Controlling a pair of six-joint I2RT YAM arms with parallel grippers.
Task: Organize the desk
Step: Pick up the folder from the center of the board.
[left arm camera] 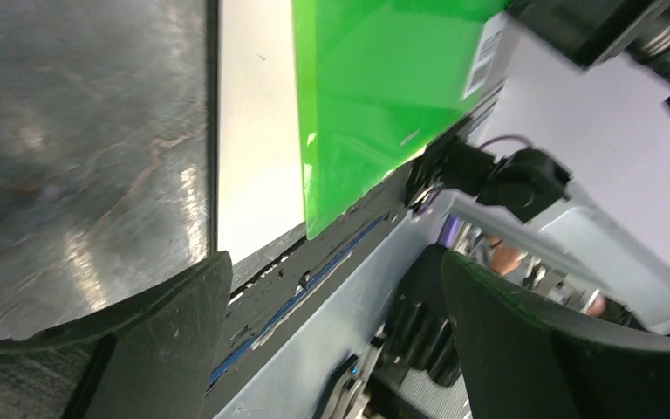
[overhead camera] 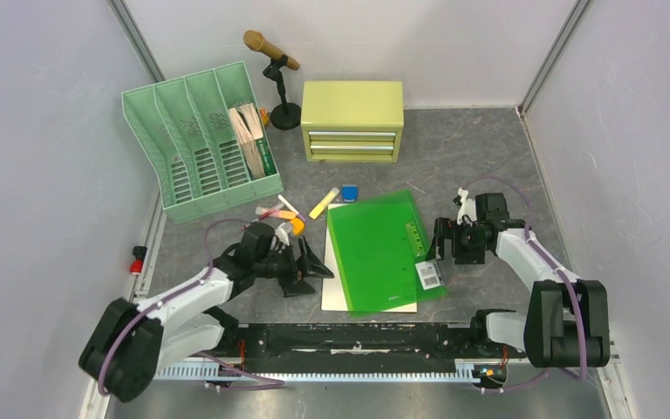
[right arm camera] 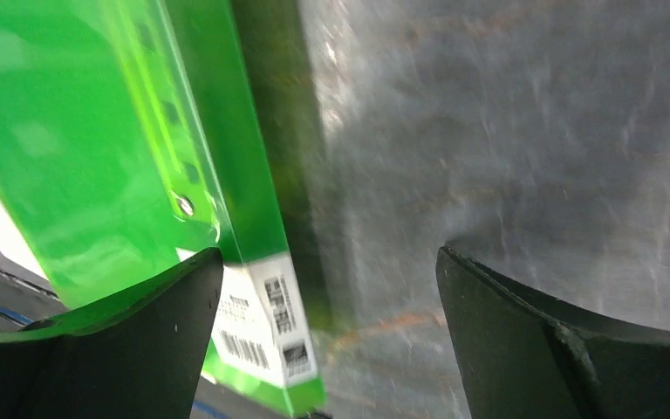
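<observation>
The desk [overhead camera: 488,157] is a dark grey, veined tabletop. On it lies a translucent green folder [overhead camera: 373,249] on top of a white sheet [overhead camera: 338,292]. My left gripper [overhead camera: 314,276] is open, just left of the sheet's left edge, holding nothing. In the left wrist view the left gripper [left arm camera: 336,305] points past the sheet [left arm camera: 257,131] and folder [left arm camera: 375,96] toward the desk's near edge. My right gripper [overhead camera: 443,249] is open at the folder's right edge. In the right wrist view the right gripper [right arm camera: 331,297] has the folder's barcode label [right arm camera: 262,323] beside its left finger [right arm camera: 122,340].
A mint green file rack [overhead camera: 201,144] stands at the back left with papers in one slot. A yellow-green two-drawer cabinet [overhead camera: 352,120] and a microphone on a stand [overhead camera: 272,54] are at the back. Markers [overhead camera: 286,214], a yellow highlighter [overhead camera: 323,202] and a blue item [overhead camera: 349,192] lie above the folder.
</observation>
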